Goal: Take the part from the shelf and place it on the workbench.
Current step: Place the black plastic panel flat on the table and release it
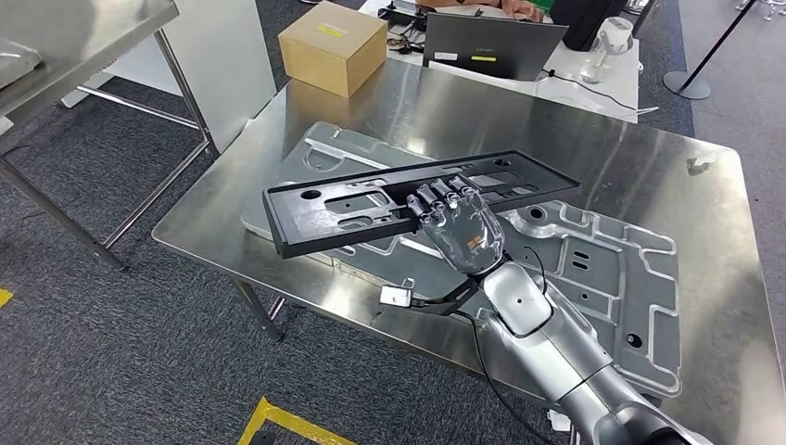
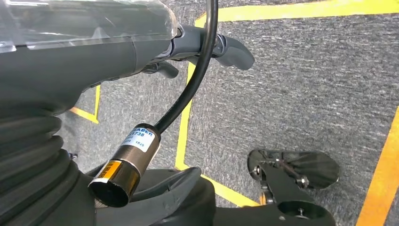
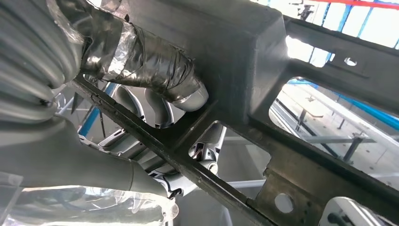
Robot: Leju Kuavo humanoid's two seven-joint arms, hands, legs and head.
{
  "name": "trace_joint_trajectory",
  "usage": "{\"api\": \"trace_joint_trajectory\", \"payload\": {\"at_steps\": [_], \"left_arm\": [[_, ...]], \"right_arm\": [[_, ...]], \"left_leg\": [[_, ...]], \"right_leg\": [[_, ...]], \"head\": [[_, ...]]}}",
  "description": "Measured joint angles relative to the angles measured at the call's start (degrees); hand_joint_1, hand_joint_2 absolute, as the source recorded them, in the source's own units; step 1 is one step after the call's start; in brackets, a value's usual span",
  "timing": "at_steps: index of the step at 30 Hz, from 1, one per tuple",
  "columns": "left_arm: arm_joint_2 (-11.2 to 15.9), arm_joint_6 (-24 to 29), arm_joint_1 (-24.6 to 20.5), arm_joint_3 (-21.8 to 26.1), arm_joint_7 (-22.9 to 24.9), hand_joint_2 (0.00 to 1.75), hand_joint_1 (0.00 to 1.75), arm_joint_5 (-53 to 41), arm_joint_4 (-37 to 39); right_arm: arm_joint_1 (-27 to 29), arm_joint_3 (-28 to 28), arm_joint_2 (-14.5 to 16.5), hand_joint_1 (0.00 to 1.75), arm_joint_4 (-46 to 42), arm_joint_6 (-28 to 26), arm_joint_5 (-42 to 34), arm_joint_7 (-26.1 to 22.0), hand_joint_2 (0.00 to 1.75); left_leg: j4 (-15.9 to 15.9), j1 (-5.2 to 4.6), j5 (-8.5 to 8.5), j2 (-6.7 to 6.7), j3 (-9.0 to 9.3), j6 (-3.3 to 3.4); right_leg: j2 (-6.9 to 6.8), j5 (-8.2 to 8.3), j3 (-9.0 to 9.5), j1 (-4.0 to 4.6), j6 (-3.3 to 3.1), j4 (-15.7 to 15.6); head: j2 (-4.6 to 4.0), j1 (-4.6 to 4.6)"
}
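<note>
A long black plastic part [image 1: 361, 206] with several cut-outs is held above the steel workbench [image 1: 575, 139], low over a large silver stamped plate [image 1: 602, 269]. My right hand [image 1: 461, 227] grips the part near its middle, fingers over the top edge. In the right wrist view the taped thumb [image 3: 155, 70] presses against the part's underside [image 3: 263, 56]. My left hand [image 2: 202, 44] hangs over the carpet beside my body, thumb apart from the fingers and nothing in it.
A cardboard box [image 1: 332, 46] stands at the workbench's far left corner, and a dark laptop [image 1: 491, 44] on a white table behind it. The steel shelf [image 1: 74, 37] stands to the left across grey carpet. Yellow floor tape [image 1: 278, 422] runs near my feet.
</note>
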Motion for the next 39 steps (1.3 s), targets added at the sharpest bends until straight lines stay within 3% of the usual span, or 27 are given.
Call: {"api": "trace_joint_trajectory", "payload": {"at_steps": [1,2,4,5,7,10,11,13,15,16,17,19,21,25,27,30,31,32,34,36,38,39], "left_arm": [[0.03,0.03,0.04,0.00,0.00,1.75,0.00,0.00,0.00],[0.04,0.08,0.07,0.00,0.00,1.75,0.00,0.00,0.00],[0.01,0.19,0.07,0.00,0.00,1.75,0.00,0.00,0.00],[-0.04,0.25,0.01,0.00,0.00,1.75,0.00,0.00,0.00],[-0.11,0.37,-0.10,0.00,0.03,1.75,0.00,0.06,0.00],[-0.07,0.46,-0.16,0.00,0.06,1.75,0.00,0.34,0.00],[-0.05,0.47,-0.22,0.00,0.05,1.75,0.00,0.43,0.00],[0.02,0.48,-0.32,0.00,0.01,1.75,0.00,0.51,0.00],[0.12,0.48,-0.21,0.00,-0.01,1.75,0.00,0.56,0.00],[0.17,0.48,-0.10,0.00,-0.01,1.75,0.00,0.58,0.00],[0.22,0.48,-0.02,0.00,-0.01,1.75,0.00,0.59,0.00],[0.30,0.46,0.06,0.00,-0.04,1.75,0.00,0.59,0.00],[0.31,0.43,-0.03,0.00,-0.07,1.75,0.00,0.59,0.00],[0.34,0.44,0.04,0.02,-0.07,1.75,0.00,0.61,0.00],[0.37,0.44,-0.03,0.02,-0.08,1.75,0.00,0.61,0.00],[0.41,0.43,-0.06,0.02,-0.57,1.75,0.00,0.60,0.00],[0.44,0.43,-0.01,0.02,-1.06,1.75,0.00,0.57,0.00],[0.46,0.43,0.03,0.02,-1.66,1.75,0.00,0.51,0.00],[0.49,0.43,0.04,0.02,-2.74,1.75,0.00,0.37,0.00],[0.49,0.43,-0.12,0.02,-3.34,1.75,0.00,0.16,0.00],[0.49,0.43,-0.27,0.01,-3.63,1.75,0.00,-0.23,0.00],[0.49,0.43,-0.31,0.00,-3.71,1.75,0.00,-0.45,0.00]], "right_arm": [[0.03,0.05,-0.02,1.75,0.11,-0.03,0.00,0.18,1.75],[0.00,0.07,-0.03,1.75,0.18,-0.06,0.00,0.44,1.75],[-0.12,-0.07,-0.06,1.75,0.26,-0.12,0.00,1.03,1.75],[-0.24,-0.19,-0.07,1.75,0.27,-0.14,0.00,1.25,1.75],[-0.44,-0.44,-0.10,1.75,0.26,-0.15,0.00,1.60,1.75],[-0.69,-0.78,-0.26,1.75,0.23,-0.20,0.00,2.19,1.75],[-0.85,-0.90,-0.30,1.75,0.22,-0.20,-0.01,2.49,1.75],[-1.10,-1.07,-0.32,1.75,0.21,-0.16,-0.01,3.24,1.75],[-1.04,-1.20,-0.36,1.75,0.22,-0.10,0.00,3.94,1.75],[-0.98,-1.22,-0.37,1.75,0.22,-0.09,0.00,4.14,1.75],[-0.95,-1.24,-0.38,1.75,0.22,-0.08,0.00,4.27,1.75],[-0.96,-1.26,-0.38,1.75,0.22,-0.08,0.00,4.44,1.75],[-1.00,-1.31,-0.40,1.75,0.22,-0.07,0.00,4.55,1.75],[-1.00,-1.44,-0.42,1.75,0.13,-0.06,0.00,4.68,1.75],[-1.12,-1.56,-0.42,1.75,0.06,-0.06,0.00,4.85,1.75],[-0.79,-1.67,-0.42,1.75,0.06,-0.08,-0.01,4.91,1.75],[-0.62,-1.68,-0.44,1.75,0.07,-0.09,-0.01,4.89,1.75],[-0.51,-1.73,-0.48,1.75,0.07,-0.10,-0.01,4.89,1.75],[-0.46,-1.95,-0.62,1.75,0.07,-0.12,-0.01,4.90,1.75],[-0.47,-2.21,-0.76,0.87,0.07,-0.13,0.00,4.85,1.75],[-0.38,-2.33,-0.83,0.00,-0.04,-0.12,-0.01,4.64,1.75],[-0.34,-2.41,-0.87,0.00,-0.10,-0.11,-0.01,4.53,1.75]], "left_leg": [[0.00,-0.16,-0.39,-0.05,0.51,0.06],[-0.02,-0.35,-0.82,-0.10,1.14,0.09],[-0.16,-0.66,-1.71,-0.12,2.31,0.05],[-0.28,-0.69,-2.07,-0.11,2.67,-0.10],[-0.42,-0.66,-2.19,-0.03,3.27,-0.68],[0.87,-0.70,-2.72,0.04,3.56,-1.52],[2.68,-0.66,-3.64,0.05,2.77,-1.73],[9.07,-0.31,-6.40,0.07,-1.00,-2.30],[14.31,0.15,-7.72,0.09,-5.10,-3.02],[14.31,0.35,-6.75,0.10,-5.98,-3.33],[12.19,0.54,-4.56,0.12,-5.78,-3.58],[4.99,0.79,0.43,0.19,-3.85,-4.04],[0.64,0.64,2.08,0.24,-2.63,-3.57],[-0.15,0.59,1.51,0.16,-1.81,-1.68],[-0.47,0.75,1.13,0.15,-0.90,-1.11],[-0.50,0.73,0.22,0.12,0.16,-0.81],[-0.49,0.73,-0.13,0.06,0.62,-0.81],[-0.49,0.73,-0.54,-0.02,1.17,-0.84],[-0.57,0.74,-1.42,-0.16,2.40,-1.08],[-0.70,0.71,-2.10,-0.23,3.10,-1.66],[-0.67,0.57,-2.57,-0.21,3.37,-2.29],[-0.73,0.55,-2.76,-0.15,3.54,-2.34]], "right_leg": [[0.01,1.07,-0.58,0.12,-0.27,-0.75],[0.01,3.43,-0.15,0.32,-0.79,-3.50],[-0.04,8.93,2.01,1.06,-2.43,-11.13],[-0.08,10.35,2.92,1.43,-3.14,-14.01],[-0.11,10.49,3.81,1.93,-4.02,-16.25],[-0.05,10.66,5.99,1.42,-4.46,-17.90],[-0.08,10.60,6.70,1.13,-4.53,-18.21],[-0.14,10.02,7.55,0.91,-4.60,-18.34],[-0.08,9.17,8.27,0.72,-4.31,-18.20],[-0.01,8.69,8.72,0.55,-4.06,-18.06],[0.06,8.13,9.25,0.35,-3.74,-17.88],[0.13,6.86,10.17,0.03,-2.96,-17.31],[0.15,5.90,10.31,0.06,-2.15,-16.81],[0.10,5.11,10.10,0.11,-0.97,-15.58],[0.03,3.66,7.50,-0.07,-0.45,-10.71],[0.02,0.48,0.92,-0.26,-0.04,-1.21],[0.02,0.90,-0.21,-0.31,-0.03,-0.75],[0.02,2.62,-0.35,-0.35,-0.11,-2.34],[0.03,8.27,1.53,-0.31,-0.58,-9.42],[-0.01,10.84,3.12,0.15,-1.22,-14.67],[-0.02,10.74,3.57,0.48,-1.63,-16.04],[0.06,11.16,3.86,0.44,-1.65,-16.29]], "head": [[0.00,0.01],[0.00,0.01],[0.00,-0.12],[0.00,-0.20],[0.00,-0.39],[0.00,-0.41],[0.00,-0.46],[0.00,-0.56],[0.00,-0.56],[0.00,-0.56],[0.00,-0.56],[0.00,-0.56],[0.00,-0.56],[0.00,-0.54],[0.00,-0.48],[0.00,-0.47],[0.00,-0.47],[0.00,-0.46],[0.00,-0.47],[0.00,-0.48],[0.00,-0.51],[0.00,-0.48]]}}
